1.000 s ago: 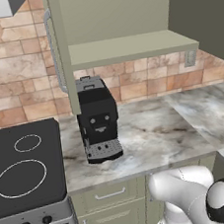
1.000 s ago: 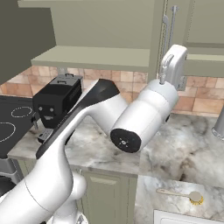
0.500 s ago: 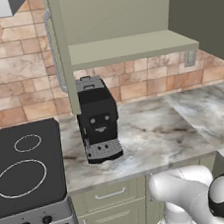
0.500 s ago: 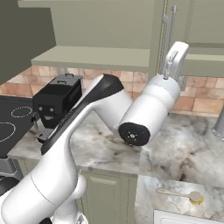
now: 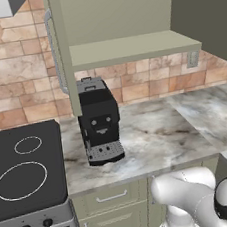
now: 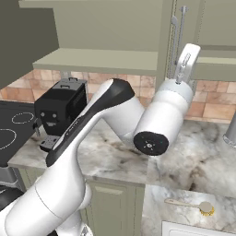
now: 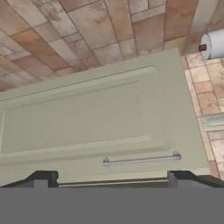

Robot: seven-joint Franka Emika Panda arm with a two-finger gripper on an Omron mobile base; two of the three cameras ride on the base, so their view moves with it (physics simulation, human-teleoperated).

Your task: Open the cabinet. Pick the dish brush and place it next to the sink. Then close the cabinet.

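Observation:
The cabinet (image 5: 127, 48) hangs over the counter with both doors swung out and a bare shelf inside. In the right base view my gripper (image 6: 183, 62) is raised against the outer face of the right door (image 6: 182, 27), beside its long silver handle (image 6: 174, 41). The hand view looks straight at that door panel (image 7: 87, 118). Its bar handle (image 7: 142, 160) lies just ahead of my gripper (image 7: 113, 179), whose jaws stand wide open and hold nothing. The dish brush (image 6: 190, 205), with a pale handle and yellow head, lies on the counter by the sink's white rim (image 6: 198, 228).
A black coffee machine (image 5: 99, 122) stands on the marble counter (image 5: 158, 130) under the cabinet's left door (image 5: 60, 51). A black stove top (image 5: 22, 172) is to its left. A grey metal object (image 6: 230, 126) stands at the right edge. A paper towel roll (image 7: 214, 43) hangs on the tiled wall.
My arm has swung a little to the right and my hand has risen slightly along the right door. The gripper has stayed open.

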